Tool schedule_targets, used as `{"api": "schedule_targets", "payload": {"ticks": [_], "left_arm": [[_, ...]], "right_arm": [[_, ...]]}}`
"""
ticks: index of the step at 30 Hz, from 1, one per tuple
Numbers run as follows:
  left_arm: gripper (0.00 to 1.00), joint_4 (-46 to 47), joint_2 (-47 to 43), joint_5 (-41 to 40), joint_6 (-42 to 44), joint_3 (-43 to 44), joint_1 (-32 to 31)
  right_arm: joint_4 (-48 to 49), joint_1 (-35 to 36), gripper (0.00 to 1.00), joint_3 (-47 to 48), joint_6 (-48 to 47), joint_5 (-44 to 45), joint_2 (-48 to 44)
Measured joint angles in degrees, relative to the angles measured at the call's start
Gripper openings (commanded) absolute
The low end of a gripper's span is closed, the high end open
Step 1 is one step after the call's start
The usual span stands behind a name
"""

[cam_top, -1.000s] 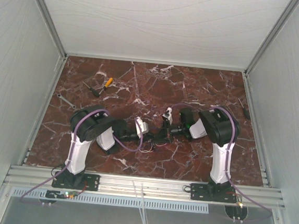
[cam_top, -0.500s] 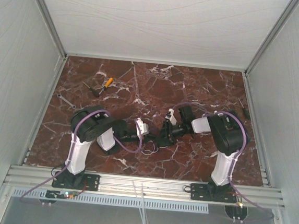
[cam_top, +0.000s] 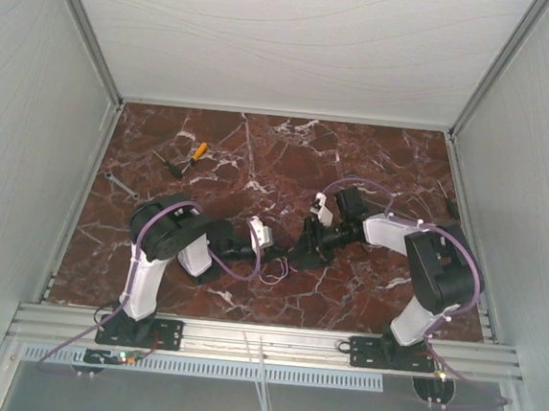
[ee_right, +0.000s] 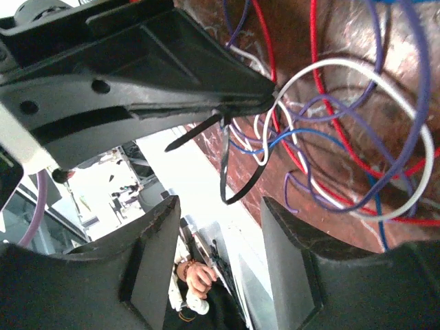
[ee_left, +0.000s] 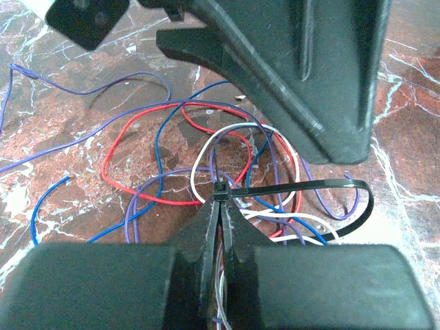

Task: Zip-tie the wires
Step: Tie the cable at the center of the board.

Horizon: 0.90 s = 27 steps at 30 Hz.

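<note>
- Two claws hung close over the wires (ee_left: 194, 163), a loose tangle on the worktop (ee_left: 412, 137) around the zip tie (ee_left: 344, 184).
- Left claw (ee_left: 220, 213) was pinched shut on the zip tie at its head, the slack loop taking in some strands.
- Right claw (ee_right: 220, 206) stood half spread, gripping nothing; the zip tie's free tail lay just ahead, slanting across its gap, so it seemed the nearer puller.

Our left arm (cam_top: 162, 229) sits folded low, forearm stretched out to the left pincer (ee_left: 220, 210), whose jaws are pressed together (no gap shows between them). Our right pincer (ee_right: 218, 216) meets the left pincer almost tip to tip, jaws spread apart. The right arm (cam_top: 437, 268) bends in behind it, elbow away from the left pincer.
</note>
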Motion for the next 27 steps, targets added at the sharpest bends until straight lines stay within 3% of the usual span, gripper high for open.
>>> {"api": "schedule_targets", "payload": {"ticks": [6, 12, 27], "left_arm": [[0.0, -0.02, -0.02, -0.04, -0.28, 0.44, -0.2], [0.0, -0.04, -0.02, -1.09, -0.17, 0.57, -1.27], [0.0, -0.02, -0.02, -5.88, 3.43, 0.98, -5.07]], "right_arm": [[-4.52, -0.5, 0.59, 0.09, -0.68, 2.12, -6.78], [-5.29, -1.6, 0.53, 0.5, 2.23, 4.57, -12.02], [-13.09, 1.11, 0.45, 8.15, 3.39, 18.78, -10.01]]}}
